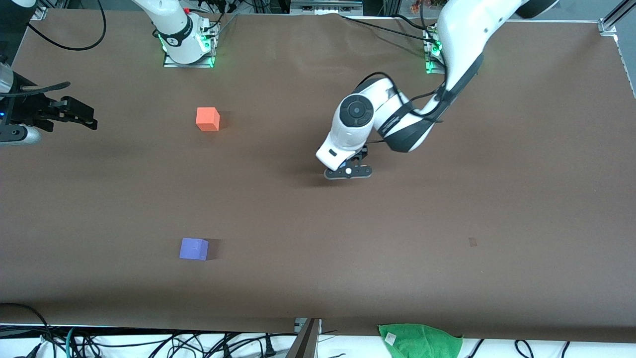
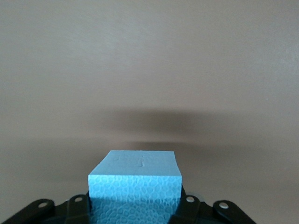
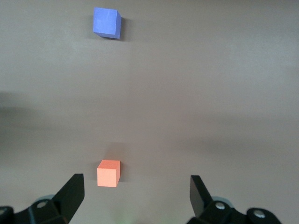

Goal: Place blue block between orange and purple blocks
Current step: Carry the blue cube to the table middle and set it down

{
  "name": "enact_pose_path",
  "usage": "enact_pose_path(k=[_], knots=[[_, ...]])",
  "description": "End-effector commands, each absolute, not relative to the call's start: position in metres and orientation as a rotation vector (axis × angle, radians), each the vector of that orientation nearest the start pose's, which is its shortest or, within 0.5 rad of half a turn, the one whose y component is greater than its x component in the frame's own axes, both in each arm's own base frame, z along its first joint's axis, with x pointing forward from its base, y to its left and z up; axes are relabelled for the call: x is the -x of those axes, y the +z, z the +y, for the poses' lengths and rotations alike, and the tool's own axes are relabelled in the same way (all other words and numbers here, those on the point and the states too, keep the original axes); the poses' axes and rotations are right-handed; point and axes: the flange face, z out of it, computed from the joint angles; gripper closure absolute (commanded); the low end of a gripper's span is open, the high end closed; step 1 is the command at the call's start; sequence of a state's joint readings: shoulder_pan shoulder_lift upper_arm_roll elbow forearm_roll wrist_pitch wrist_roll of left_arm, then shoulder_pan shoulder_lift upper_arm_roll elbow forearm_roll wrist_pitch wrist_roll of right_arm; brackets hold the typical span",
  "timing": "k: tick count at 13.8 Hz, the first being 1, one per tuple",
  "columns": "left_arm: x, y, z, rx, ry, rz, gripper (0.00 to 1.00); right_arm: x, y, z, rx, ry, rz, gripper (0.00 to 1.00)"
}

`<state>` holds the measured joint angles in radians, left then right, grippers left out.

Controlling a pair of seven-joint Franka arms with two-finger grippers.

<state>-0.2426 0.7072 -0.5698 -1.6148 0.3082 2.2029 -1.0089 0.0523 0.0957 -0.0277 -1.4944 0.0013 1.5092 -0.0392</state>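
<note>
With the blue block [image 2: 134, 186] clamped in the left end effector [image 1: 348, 171] over bare surface [image 1: 447, 223], well apart from the orange block [image 1: 207, 119] and purple block [image 1: 194, 248], an off-line release could miss their gap, while the right end effector [image 1: 74, 115], fingers apart, waits.

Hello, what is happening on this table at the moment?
The left tool holds the blue block over the bare middle of the table. The orange block and the purple block sit apart toward the right arm's end, purple nearer the front camera. The right tool waits open.
</note>
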Motion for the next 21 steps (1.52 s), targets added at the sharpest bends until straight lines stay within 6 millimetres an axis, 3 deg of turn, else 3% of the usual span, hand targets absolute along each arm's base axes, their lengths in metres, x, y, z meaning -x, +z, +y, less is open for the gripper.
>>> enact_pose_path(k=[1,3,6,7,8,9,11,14,16,18,21], knots=[[-0.505,0.223,-0.476,3.145,0.034,-0.199,0.73,-0.578,0.601,0.013,3.14,0.121,-0.111,0.0],[-0.497,0.199,-0.489,3.156,-0.011,-0.248,0.72,-0.579,0.6,0.013,3.14,0.121,-0.113,0.0],[-0.497,0.184,-0.489,3.161,-0.024,-0.25,0.68,-0.58,0.599,0.015,3.14,0.123,-0.116,0.0],[-0.498,0.185,-0.488,3.161,-0.026,-0.252,0.53,-0.58,0.599,0.015,3.14,0.125,-0.113,0.0],[-0.5,0.186,-0.486,3.163,-0.026,-0.259,0.2,-0.58,0.599,0.016,3.14,0.123,-0.116,0.0],[-0.502,0.187,-0.485,3.164,-0.026,-0.266,0.0,-0.58,0.6,0.018,3.14,0.121,-0.123,0.0],[-0.505,0.196,-0.483,3.163,-0.033,-0.265,0.0,-0.58,0.599,0.02,3.138,0.123,-0.125,0.0],[-0.505,0.25,-0.483,3.136,-0.06,-0.265,0.0,-0.586,0.587,0.02,3.139,0.147,-0.125,0.0],[-0.498,0.299,-0.48,3.109,-0.032,-0.281,0.0,-0.603,0.55,0.028,3.14,0.219,-0.143,0.0],[-0.495,0.347,-0.473,3.12,-0.01,-0.332,0.0,-0.606,0.542,0.031,3.135,0.234,-0.152,0.0],[-0.503,0.421,-0.429,3.066,-0.015,-0.331,0.0,-0.607,0.535,0.062,3.134,0.246,-0.205,0.0]])
